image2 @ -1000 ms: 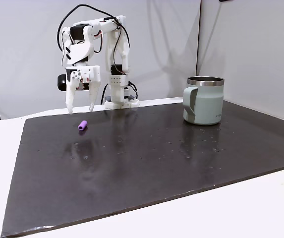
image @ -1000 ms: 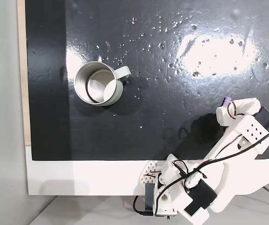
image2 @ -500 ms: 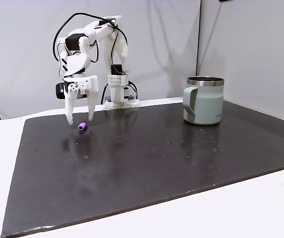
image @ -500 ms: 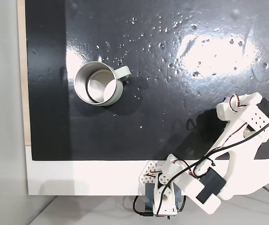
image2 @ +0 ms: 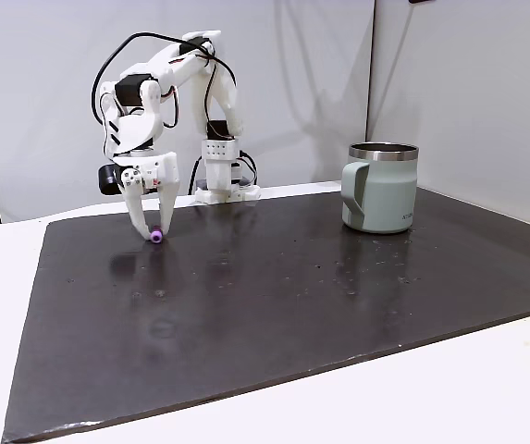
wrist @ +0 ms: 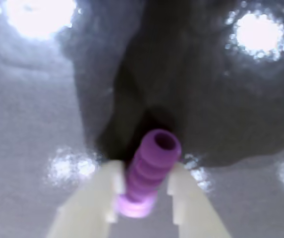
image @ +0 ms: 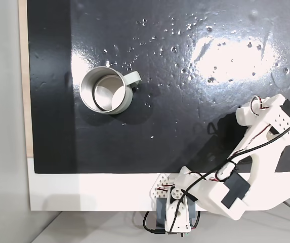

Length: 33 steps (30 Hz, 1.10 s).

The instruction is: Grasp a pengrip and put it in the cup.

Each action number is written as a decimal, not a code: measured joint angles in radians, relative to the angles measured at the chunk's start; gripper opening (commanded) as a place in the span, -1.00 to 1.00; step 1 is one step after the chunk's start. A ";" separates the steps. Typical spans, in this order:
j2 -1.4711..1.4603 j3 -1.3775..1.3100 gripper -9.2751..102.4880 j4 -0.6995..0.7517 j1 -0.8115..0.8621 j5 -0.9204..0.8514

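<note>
The light-purple ribbed pengrip (wrist: 153,156) lies on the black mat, held between my two pale fingers (wrist: 107,191) in the wrist view. In a fixed view from the side, my gripper (image2: 154,233) points straight down at the mat's far left, its fingers drawn in on the pengrip (image2: 156,238), which still touches the mat. From above, the arm's white head (image: 265,115) covers the pengrip. The grey-white cup (image2: 380,189) stands upright far to the right, apart from the gripper; from above the cup (image: 106,90) shows its shiny inner wall and nothing inside.
The black mat (image2: 292,305) is glossy, with small specks and bright light patches (image: 231,55). The arm's base (image2: 225,190) stands behind the mat's far edge. White tabletop (image: 84,192) borders the mat.
The gripper has come down from above the pengrip to the mat and its fingers have narrowed from wide apart onto the pengrip. The cup has not moved.
</note>
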 measured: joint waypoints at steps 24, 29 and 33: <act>0.403 -0.009 -0.84 0.166 -0.414 -0.077; 0.500 -0.011 -0.84 0.202 -0.604 -0.144; 0.505 -0.054 -0.84 0.273 -0.761 -0.178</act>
